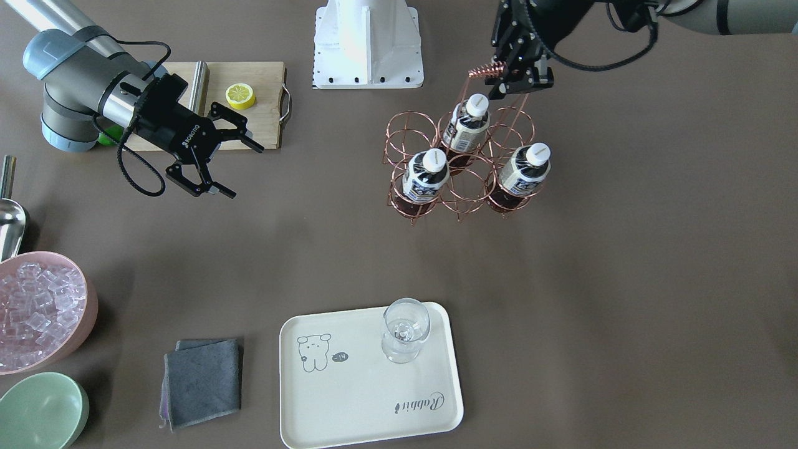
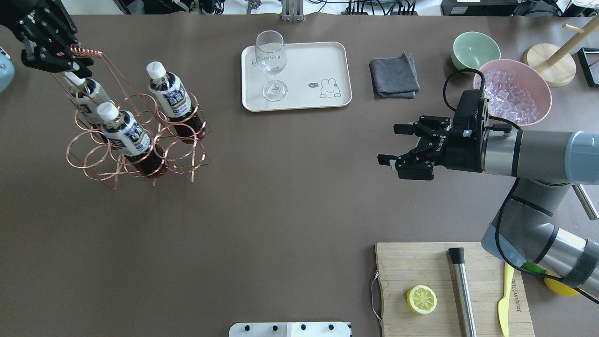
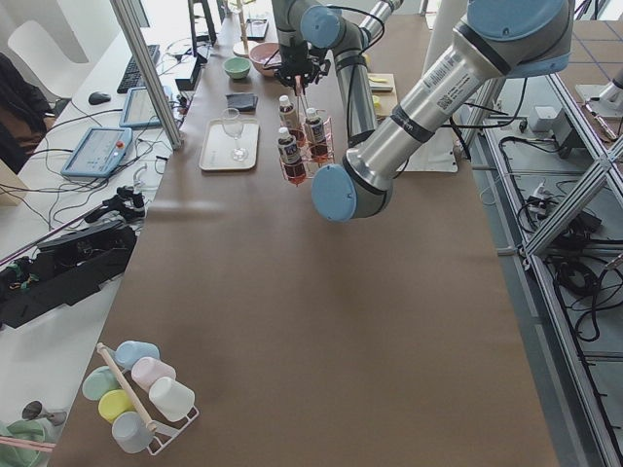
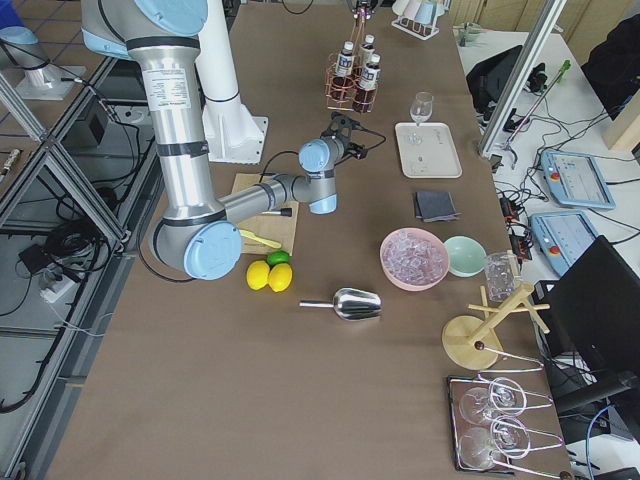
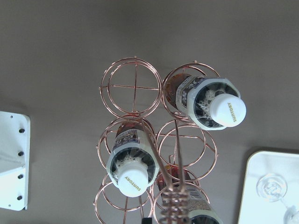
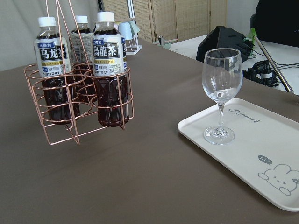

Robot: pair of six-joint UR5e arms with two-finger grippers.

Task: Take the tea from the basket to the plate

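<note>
The rose-gold wire basket (image 1: 485, 70) hangs above the table with three tea bottles in its rings (image 1: 466, 125), (image 1: 427, 178), (image 1: 523, 171); they also show in the overhead view (image 2: 171, 93), (image 2: 124, 131), (image 2: 86, 96). My left gripper (image 1: 508, 78) (image 2: 70, 56) is shut on the coiled top of the basket's handle. The cream plate (image 1: 374, 399) (image 2: 304, 61) holds an upright wine glass (image 1: 405, 330). My right gripper (image 1: 244, 171) (image 2: 389, 144) is open and empty, above the table, well apart from the basket and the plate.
A wooden cutting board (image 2: 421, 267) carries a lemon half (image 2: 421, 299), a steel muddler (image 2: 462, 290) and a yellow knife (image 2: 504, 299). A grey cloth (image 2: 394, 75), a green bowl (image 2: 475, 49) and a pink bowl of ice (image 2: 514, 91) lie beyond the right arm.
</note>
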